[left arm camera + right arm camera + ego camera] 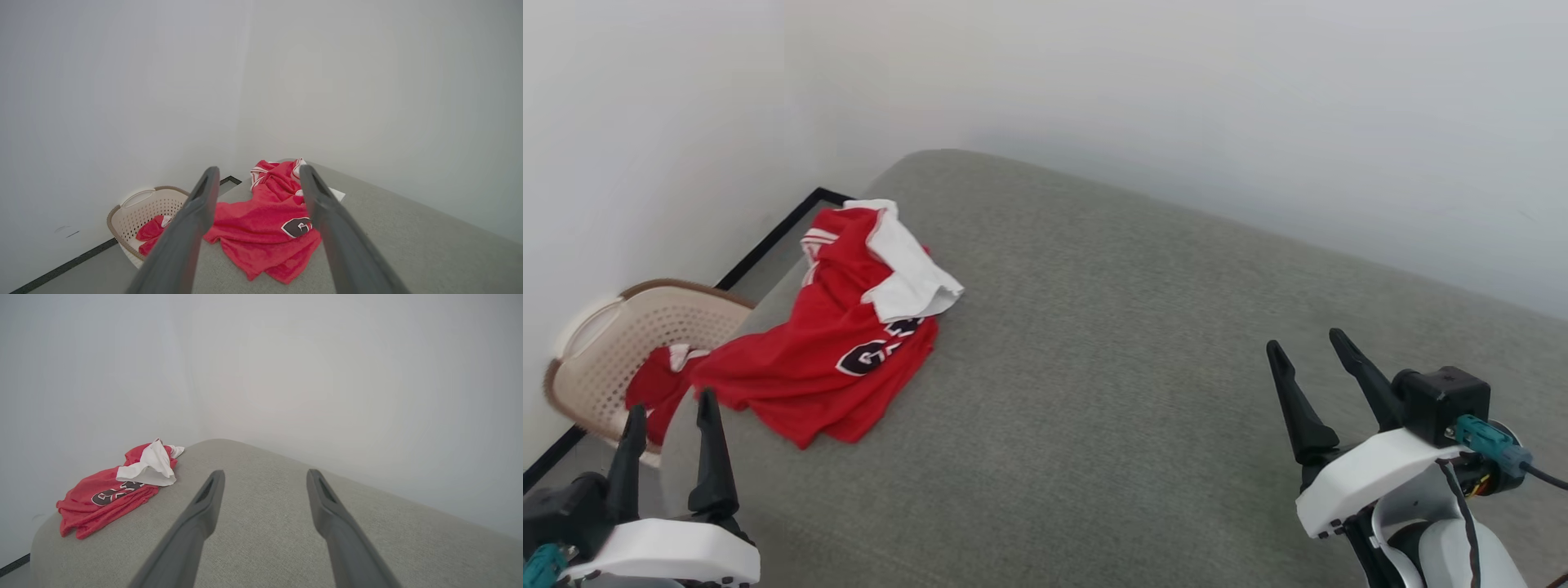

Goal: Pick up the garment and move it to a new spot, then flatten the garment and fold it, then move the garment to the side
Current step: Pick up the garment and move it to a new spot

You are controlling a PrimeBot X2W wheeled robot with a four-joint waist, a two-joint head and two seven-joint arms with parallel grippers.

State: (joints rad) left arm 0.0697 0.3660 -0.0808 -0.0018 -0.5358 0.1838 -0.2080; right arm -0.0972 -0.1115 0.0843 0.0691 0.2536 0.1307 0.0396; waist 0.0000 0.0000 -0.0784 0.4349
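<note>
Jersey lies bunched by the basket, so your left gripper is nearest; it and right gripper gape wide, empty.

The jersey has black lettering partly tucked under a folded white sleeve, so it cannot be read. Whether the red cloth in the basket is part of the jersey is unclear. In the left wrist view, one finger of the left gripper covers the join. The cushion runs off the head view's right and bottom edges.
</note>
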